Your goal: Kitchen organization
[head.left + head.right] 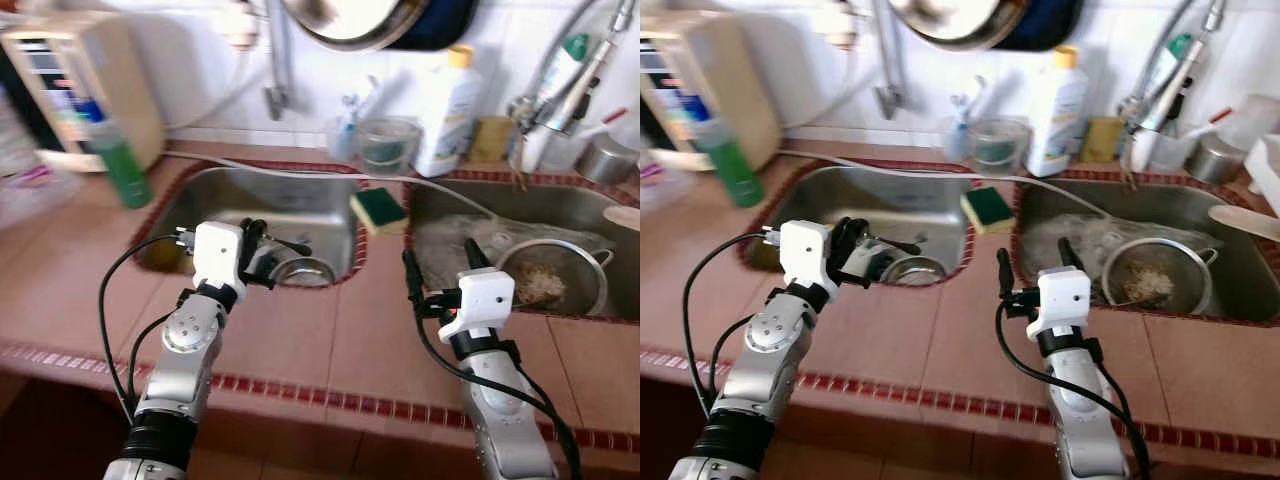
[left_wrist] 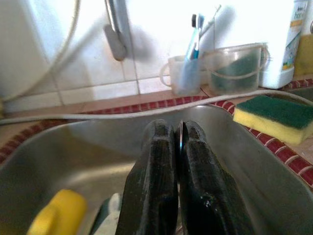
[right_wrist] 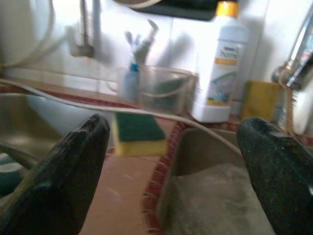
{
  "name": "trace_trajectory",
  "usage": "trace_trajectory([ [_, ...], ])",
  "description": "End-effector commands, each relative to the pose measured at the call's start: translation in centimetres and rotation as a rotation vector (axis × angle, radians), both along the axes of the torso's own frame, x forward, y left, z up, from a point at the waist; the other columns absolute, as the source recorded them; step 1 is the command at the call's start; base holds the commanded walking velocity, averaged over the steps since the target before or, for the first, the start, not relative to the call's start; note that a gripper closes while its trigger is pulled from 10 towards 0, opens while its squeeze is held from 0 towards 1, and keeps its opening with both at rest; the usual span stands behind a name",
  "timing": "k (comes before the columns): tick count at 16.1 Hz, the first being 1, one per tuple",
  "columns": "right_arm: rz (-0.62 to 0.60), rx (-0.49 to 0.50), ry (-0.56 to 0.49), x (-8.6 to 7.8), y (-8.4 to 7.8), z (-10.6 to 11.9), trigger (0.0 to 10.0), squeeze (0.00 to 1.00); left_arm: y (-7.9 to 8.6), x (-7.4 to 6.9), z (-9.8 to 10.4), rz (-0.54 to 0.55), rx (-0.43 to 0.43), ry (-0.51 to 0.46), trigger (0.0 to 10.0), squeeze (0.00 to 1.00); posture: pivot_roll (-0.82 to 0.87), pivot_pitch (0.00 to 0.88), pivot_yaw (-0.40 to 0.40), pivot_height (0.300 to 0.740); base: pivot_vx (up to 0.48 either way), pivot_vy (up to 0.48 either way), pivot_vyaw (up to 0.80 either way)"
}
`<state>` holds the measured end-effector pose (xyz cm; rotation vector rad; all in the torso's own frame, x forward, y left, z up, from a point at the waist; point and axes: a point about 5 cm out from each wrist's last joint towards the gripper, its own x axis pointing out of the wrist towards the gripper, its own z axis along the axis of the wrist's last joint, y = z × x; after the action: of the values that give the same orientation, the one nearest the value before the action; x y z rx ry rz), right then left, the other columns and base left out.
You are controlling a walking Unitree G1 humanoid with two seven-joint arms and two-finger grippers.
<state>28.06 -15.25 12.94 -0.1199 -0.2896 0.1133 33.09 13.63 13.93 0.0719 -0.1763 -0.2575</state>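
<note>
Steel left sink [image 1: 215, 195]: your left pincer [image 1: 290, 245] hangs over it, fingers pressed together, gripping a thin metal utensil. Your right pincer [image 1: 440, 262] spread wide at right sink [image 1: 560, 205] front edge. Sponge [image 1: 378, 210] sits on tiled surface [image 1: 330, 330] divider between sinks.

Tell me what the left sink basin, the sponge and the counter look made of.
Left sink basin: brushed stainless steel, judging by its dull grey sheen. Sponge: yellow foam with a green scouring layer. Counter: matte terracotta-coloured tiles, joints visible, probably ceramic.
</note>
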Motion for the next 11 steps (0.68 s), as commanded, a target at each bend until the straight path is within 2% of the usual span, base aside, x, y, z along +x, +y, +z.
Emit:
trace_trajectory([
  [1,0.018,0.006,-0.011,0.0,0.4,0.5,10.0,0.00,0.3,0.1,0.4,0.010,0.002,-0.007,10.0,0.00,-0.18,0.042,0.077,0.740,0.285,0.000,0.00],
  [2,0.027,0.007,-0.011,-0.1,0.5,0.4,10.0,0.00,0.3,0.0,0.3,0.020,-0.037,-0.003,10.0,0.00,-0.19,0.039,0.077,0.740,0.000,0.000,0.00],
  [7,0.201,0.026,0.001,-1.9,2.2,0.2,10.0,0.00,0.5,-0.1,0.1,0.027,-0.043,0.011,10.0,0.00,-0.19,0.036,0.078,0.740,0.000,0.000,0.00],
  [10,0.281,0.028,0.037,-3.4,2.6,-0.2,10.0,0.00,0.4,0.3,-0.1,0.013,-0.002,0.037,10.0,0.00,-0.20,0.040,0.083,0.740,0.000,0.000,0.00],
  [11,0.328,0.020,0.061,-4.2,2.8,-0.4,10.0,0.00,0.2,0.7,-0.6,-0.009,0.047,0.070,10.0,0.00,-0.20,0.050,0.088,0.740,0.000,0.000,0.00],
])
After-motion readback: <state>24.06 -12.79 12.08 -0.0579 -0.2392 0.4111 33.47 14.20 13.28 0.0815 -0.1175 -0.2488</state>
